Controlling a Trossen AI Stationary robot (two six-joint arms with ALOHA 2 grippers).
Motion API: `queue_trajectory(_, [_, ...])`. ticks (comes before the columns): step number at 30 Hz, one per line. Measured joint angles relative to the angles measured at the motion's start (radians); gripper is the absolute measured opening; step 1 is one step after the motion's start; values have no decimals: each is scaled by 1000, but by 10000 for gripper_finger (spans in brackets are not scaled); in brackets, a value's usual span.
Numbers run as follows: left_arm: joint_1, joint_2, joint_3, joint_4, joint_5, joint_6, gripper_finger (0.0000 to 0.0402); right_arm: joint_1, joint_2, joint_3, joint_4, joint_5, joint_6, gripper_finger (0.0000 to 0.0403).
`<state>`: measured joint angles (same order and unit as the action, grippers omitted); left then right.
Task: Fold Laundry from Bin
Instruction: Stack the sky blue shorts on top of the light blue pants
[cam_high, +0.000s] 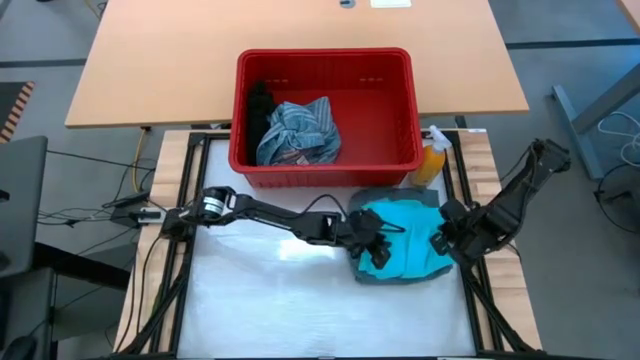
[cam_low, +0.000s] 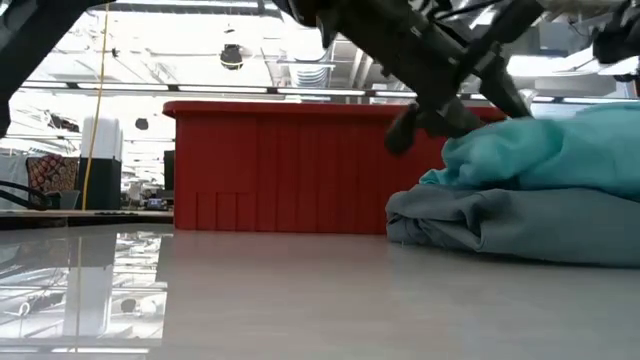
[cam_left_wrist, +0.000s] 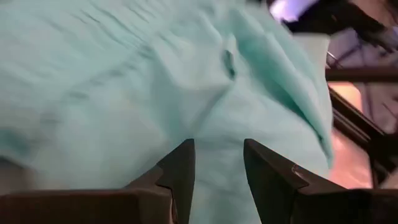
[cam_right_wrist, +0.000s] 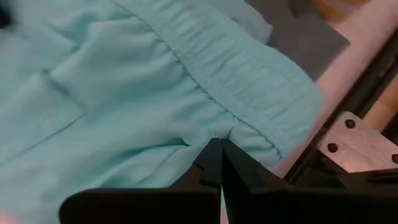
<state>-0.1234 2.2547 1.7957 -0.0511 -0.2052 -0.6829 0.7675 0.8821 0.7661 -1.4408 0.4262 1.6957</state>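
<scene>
So, one red bin (cam_high: 325, 70) is sat at the far side of the table (cam_high: 250, 300), and two garments can be counted inside it: a black one (cam_high: 260, 108) pushed against the left wall and a blue-grey striped cloth (cam_high: 300, 130) bunched up beside it. Two more garments are stacked on the table just in front of the bin, towards the right: a bright teal one (cam_high: 405, 240) is laid on top of a dull grey-green one (cam_low: 520, 225), whose edge is seen poking out underneath. One orange spray bottle (cam_high: 432, 160) is stood by the bin's right front corner.

Both arms are down at the teal garment. The left gripper (cam_left_wrist: 217, 158) is just above its left edge, jaws part open with nothing between them. The right gripper (cam_right_wrist: 219, 155) is at the right edge, jaws pinched fully together on a fold near the elastic waistband (cam_right_wrist: 211, 59).
</scene>
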Motion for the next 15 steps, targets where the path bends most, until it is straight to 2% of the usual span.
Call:
queue_trajectory(2, [4,-6,4,-24,-28,-2,125,-42,-4,-48,29,3,-42,15])
queue_trajectory(8, [12,-2,4,-153,-76,-73,125,-176,14,-38,53,-16,-237,24])
queue_trajectory(12, [18,-17,3,-142,-91,-44,125,-281,13,-21,54,-99,-414,30])
queue_trajectory(15, [22,-49,6,-121,-104,-8,125,-340,14,35,8,-108,-528,23])
